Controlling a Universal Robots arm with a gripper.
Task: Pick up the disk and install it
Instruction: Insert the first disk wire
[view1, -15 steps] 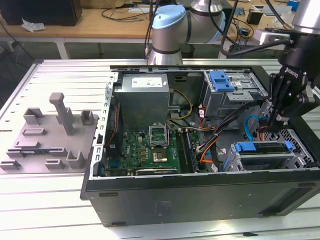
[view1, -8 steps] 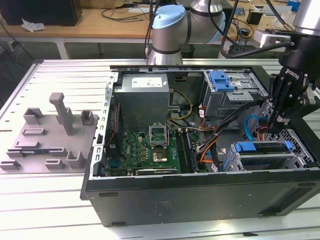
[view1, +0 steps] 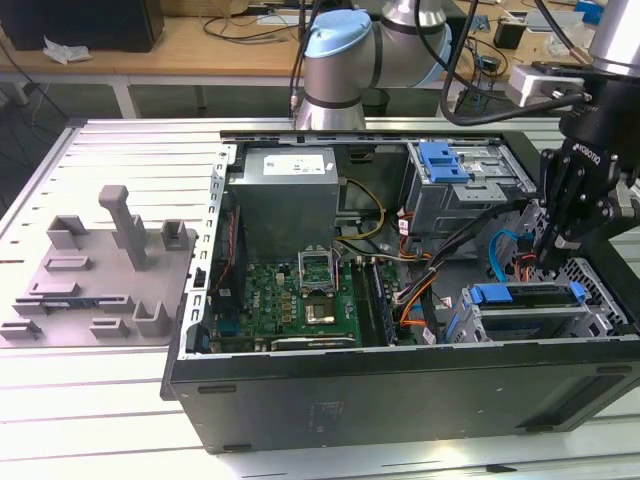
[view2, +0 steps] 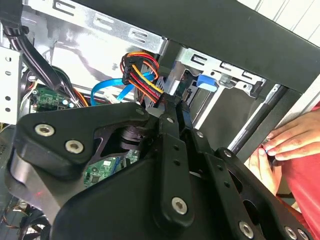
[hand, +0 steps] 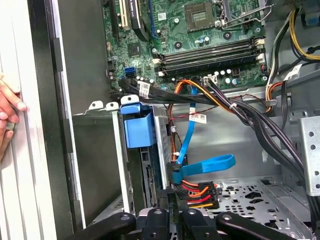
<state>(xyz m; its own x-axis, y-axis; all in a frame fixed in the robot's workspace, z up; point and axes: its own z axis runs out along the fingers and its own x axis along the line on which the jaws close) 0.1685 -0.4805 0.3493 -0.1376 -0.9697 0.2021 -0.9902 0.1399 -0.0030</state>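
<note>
Black linkage bars and the two slim fingers of my gripper (view2: 174, 107) lie closest to the lens in both wrist views. The fingers are drawn together to a narrow slit, and something thin seems to be pinched between them. In the exterior view the gripper (view1: 553, 258) hangs inside the case at that view's right.

Just beside the tips sits a black power plug with red, orange and yellow wires (hand: 197, 191), next to a flat bright-blue data cable (hand: 210, 164).

The disk (view1: 525, 305), a flat rectangular silver metal drive framed by a blue plastic bracket, stands on edge in the perforated grey metal drive cage (hand: 240, 192) at the case's front corner. It looks already seated there. In the first wrist view its blue bracket (hand: 137, 127) is close to my fingertips but not touching them.

Handling, as a judgement: the drive is rigid and dense for its size. Its smooth metal faces are likely slippery, and it tolerates knocks poorly. The two long bracket-clad edges offer the best purchase, clear of the label face and the connector end.

Beyond the cage lies the green motherboard (hand: 200, 30), all within the open black computer case (view1: 400, 395). A person's hands are out beyond the case's rim. The case sits on a slatted aluminium table (view1: 100, 400), which also carries a grey moulded fixture (view1: 100, 260) well apart from the case.
</note>
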